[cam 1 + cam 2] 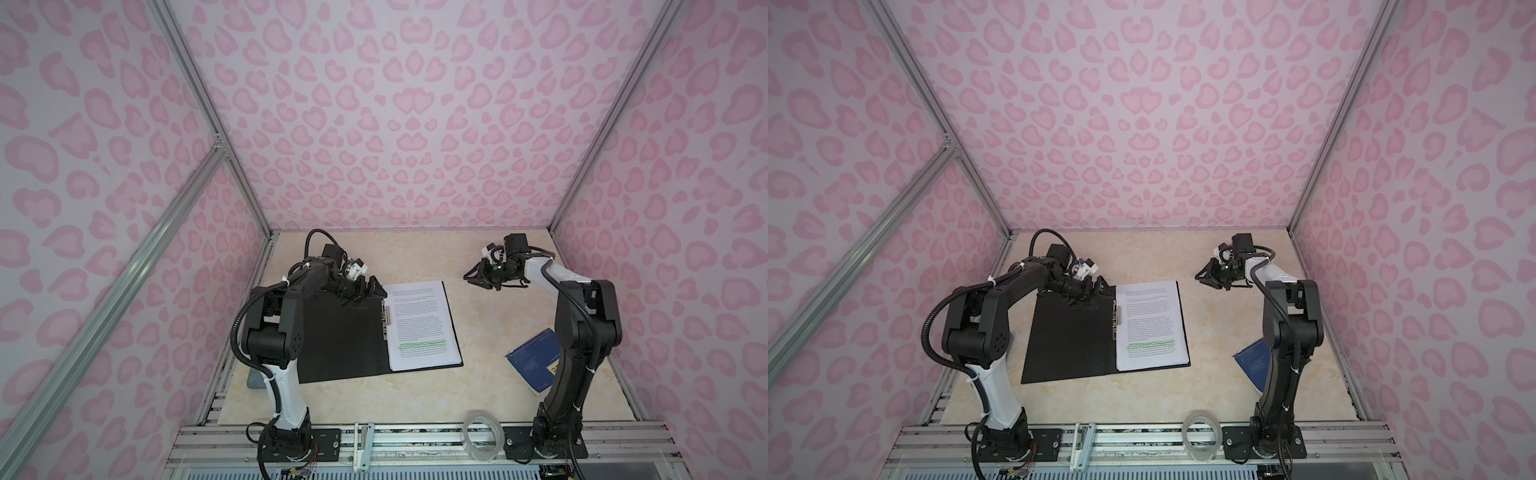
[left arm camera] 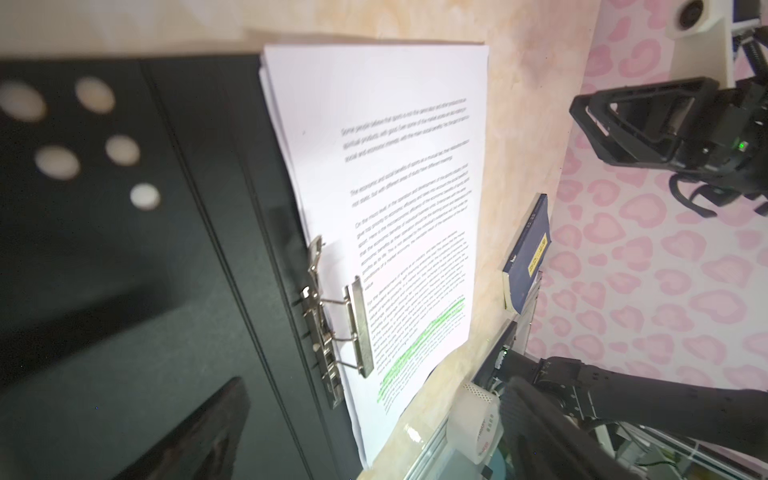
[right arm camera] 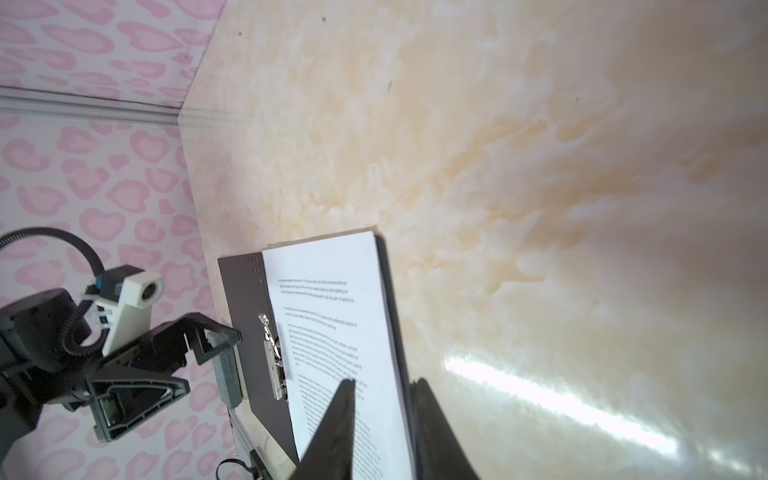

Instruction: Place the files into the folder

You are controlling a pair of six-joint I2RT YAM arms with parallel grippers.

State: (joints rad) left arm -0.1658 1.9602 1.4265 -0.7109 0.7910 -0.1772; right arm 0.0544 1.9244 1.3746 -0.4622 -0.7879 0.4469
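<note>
The folder [image 1: 340, 340] [image 1: 1067, 340] lies open on the table, black inside up. The files [image 1: 419, 324] [image 1: 1148, 324], white printed sheets with green highlighted lines, lie stacked on its right half. The metal clip [image 2: 359, 328] at the spine has its bar over their edge. My left gripper [image 1: 371, 291] [image 2: 370, 428] hovers open over the far edge of the folder's left half, holding nothing. My right gripper [image 1: 467, 276] [image 3: 384, 395] hangs in the air off to the far right, clear of the folder. Its jaws stand narrowly open and empty.
A dark blue booklet [image 1: 532, 357] with a yellow label lies at the right, partly hidden behind the right arm. A roll of clear tape [image 1: 482, 432] sits on the front rail. Pink patterned walls and aluminium posts close in three sides.
</note>
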